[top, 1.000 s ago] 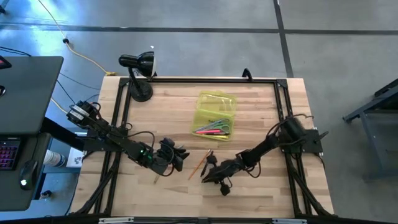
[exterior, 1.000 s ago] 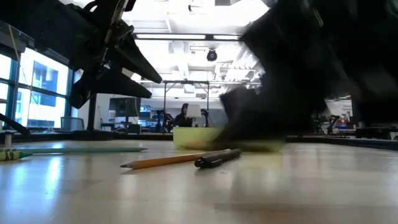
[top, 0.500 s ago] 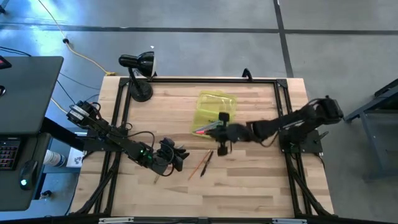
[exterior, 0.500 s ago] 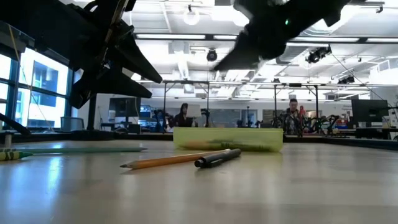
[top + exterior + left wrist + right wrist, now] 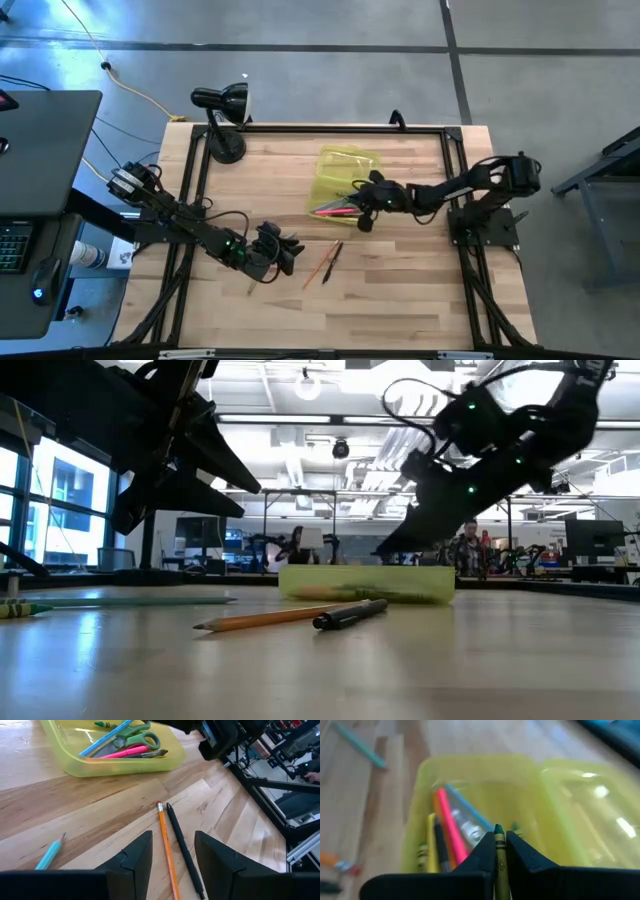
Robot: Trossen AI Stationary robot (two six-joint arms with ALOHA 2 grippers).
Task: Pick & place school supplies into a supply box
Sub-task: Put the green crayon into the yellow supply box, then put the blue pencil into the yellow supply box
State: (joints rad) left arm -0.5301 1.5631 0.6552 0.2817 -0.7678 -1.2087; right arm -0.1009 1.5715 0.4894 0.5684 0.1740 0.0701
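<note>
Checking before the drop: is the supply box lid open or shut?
Open. The lid lies flat beside the supply box, whose pens and scissors show uncovered.

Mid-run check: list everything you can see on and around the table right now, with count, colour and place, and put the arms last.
supply box: one, translucent yellow-green, lid open, table centre toward the far edge.
Items in the box: pink pen, green-handled scissors, blue pencil, yellow crayon, plus others I can't tell apart.
orange pencil: one, on the table near the box, beside the black pen.
black pen: one, alongside the orange pencil.
teal pencil: one, on the table, apart from that pair.
desk lamp: one, black, far left corner.
People: small figures in the room behind.
left gripper: jaws open, empty, above the pencil and pen.
right gripper: over the open box, jaws shut on a green crayon.
</note>
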